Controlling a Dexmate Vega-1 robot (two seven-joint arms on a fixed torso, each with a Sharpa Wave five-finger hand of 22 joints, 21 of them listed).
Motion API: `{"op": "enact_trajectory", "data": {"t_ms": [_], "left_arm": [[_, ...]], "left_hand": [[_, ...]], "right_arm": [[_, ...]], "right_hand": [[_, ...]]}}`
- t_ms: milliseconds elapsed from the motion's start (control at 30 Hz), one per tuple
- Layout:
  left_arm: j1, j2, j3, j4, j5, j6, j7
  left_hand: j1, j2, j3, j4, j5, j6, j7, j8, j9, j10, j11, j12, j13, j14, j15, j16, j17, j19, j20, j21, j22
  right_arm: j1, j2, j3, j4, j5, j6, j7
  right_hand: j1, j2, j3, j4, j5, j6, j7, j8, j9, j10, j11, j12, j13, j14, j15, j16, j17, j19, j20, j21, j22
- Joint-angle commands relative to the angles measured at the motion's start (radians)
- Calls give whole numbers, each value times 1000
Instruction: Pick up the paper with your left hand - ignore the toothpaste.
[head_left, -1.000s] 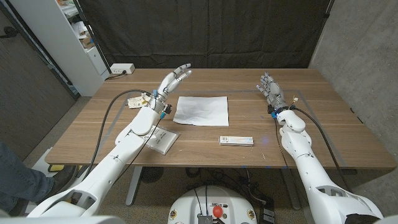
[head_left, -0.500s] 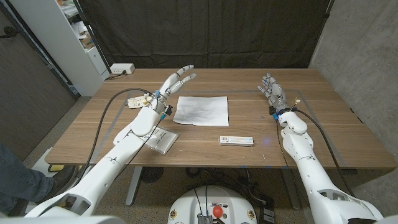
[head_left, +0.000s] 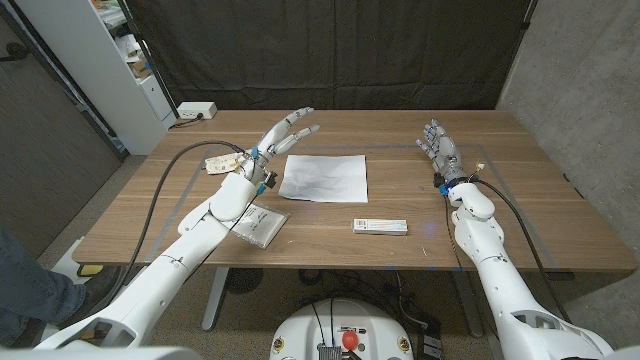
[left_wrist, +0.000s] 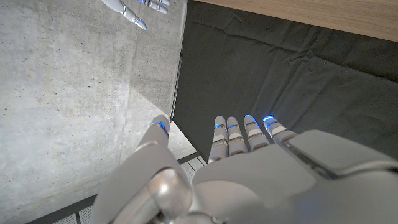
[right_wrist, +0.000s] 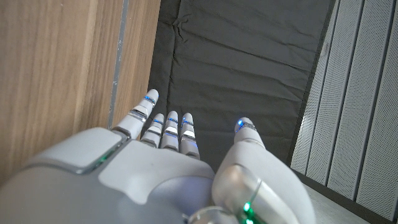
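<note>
Left hand (head_left: 283, 136) has swung toward the paper (head_left: 324, 177), fingers spread, empty; I could crumple the flat sheet.

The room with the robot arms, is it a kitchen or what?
Not a kitchen, more likely a robot lab: a black curtain behind the wooden table, a bare concrete wall, and a power strip.

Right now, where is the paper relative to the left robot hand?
In the head view, the paper lies flat mid-table, just right of the raised left robot hand, with the toothpaste box nearer the front edge.
</note>
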Motion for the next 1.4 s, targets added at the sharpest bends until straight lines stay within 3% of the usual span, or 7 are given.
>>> {"op": "enact_trajectory", "data": {"t_ms": [33,300,733,1000,1400], "left_arm": [[22,30,-1,-46,40,42,16],[29,52,0,-80,66,86,11],[30,89,5,-129,96,151,-15],[26,100,19,-142,111,184,-26],[31,131,45,-210,175,292,-57]], "left_hand": [[17,-2,4,-11,1,2,-10,-2,4,-2,-12,-1,1,-7,-3,-5,1,-12,-3,-4,5],[27,-2,6,-17,-1,1,-10,-3,4,-7,-8,-4,1,-11,-4,-6,1,-16,-9,-6,5],[57,-11,10,-32,-4,-23,-7,-9,5,-26,-6,-12,2,-30,7,-10,1,-25,25,-10,6],[80,-17,13,-40,-4,-39,-7,-11,5,-32,-4,-13,3,-48,22,-12,2,-30,32,-12,6],[130,-31,19,-48,-4,-78,-11,-14,6,-65,-8,-21,5,-75,44,-12,3,-44,57,-15,6]], "right_arm": [[-11,5,-4,-4,2,15,-11],[-5,12,-8,10,4,26,-14],[-8,16,-16,1,-1,30,-22],[-12,16,-17,-4,0,33,-27],[-12,17,-18,1,5,38,-23]], "right_hand": [[-2,1,-3,0,0,11,1,-1,2,7,1,-4,6,2,1,2,0,1,0,10,2],[-2,1,-4,0,0,12,-1,-1,3,7,-4,-4,6,3,3,2,0,1,0,10,2],[-2,0,-4,-1,0,12,-2,-1,3,7,0,-5,6,4,2,3,-1,1,2,10,2],[-2,1,-4,-1,0,13,-2,-1,3,6,-2,-5,6,4,2,3,-1,2,0,11,2],[-2,1,-4,-1,0,13,-2,-2,3,8,-2,-4,6,4,3,3,-1,1,0,11,2]]}}
